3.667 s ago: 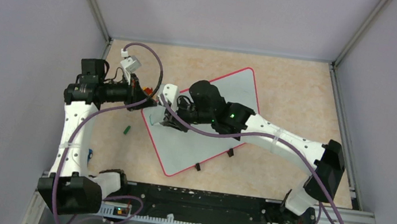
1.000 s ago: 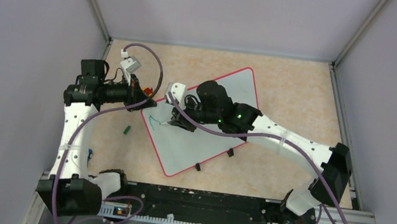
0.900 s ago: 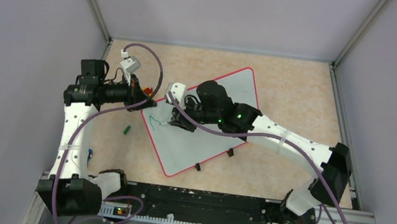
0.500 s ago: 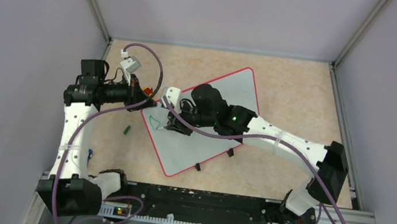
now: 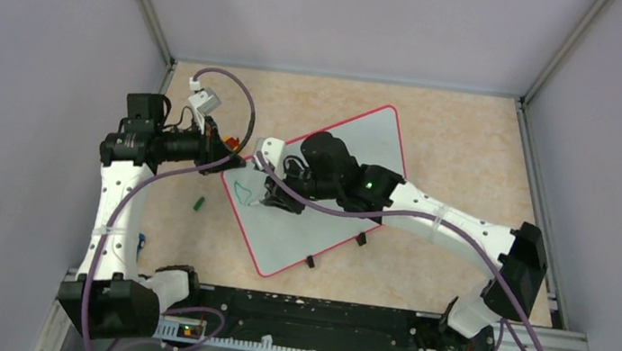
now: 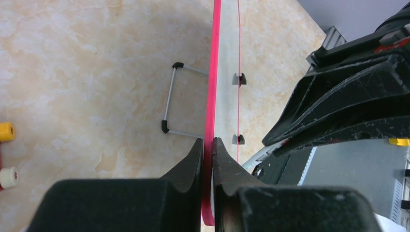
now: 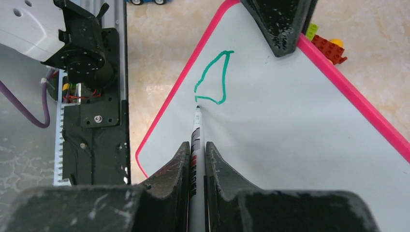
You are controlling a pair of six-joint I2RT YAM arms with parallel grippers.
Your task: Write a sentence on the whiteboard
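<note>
Right gripper (image 7: 197,145) is clamping a marker (image 7: 197,123), tip on the whiteboard (image 7: 290,121) held tilted up off the table (image 5: 457,140). Left gripper (image 6: 208,142) is pinching its red rim (image 6: 212,72). The sentence (image 7: 220,82) is barely starting: one green loop, possibly a D.

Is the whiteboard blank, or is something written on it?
Written on: the whiteboard carries one green looped stroke near its corner, with the marker tip just below it.

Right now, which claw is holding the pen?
The right claw, stretched over the whiteboard: it is shut on the marker, whose tip sits at the green letter. The left claw has no pen; it pinches the board's red rim.
</note>
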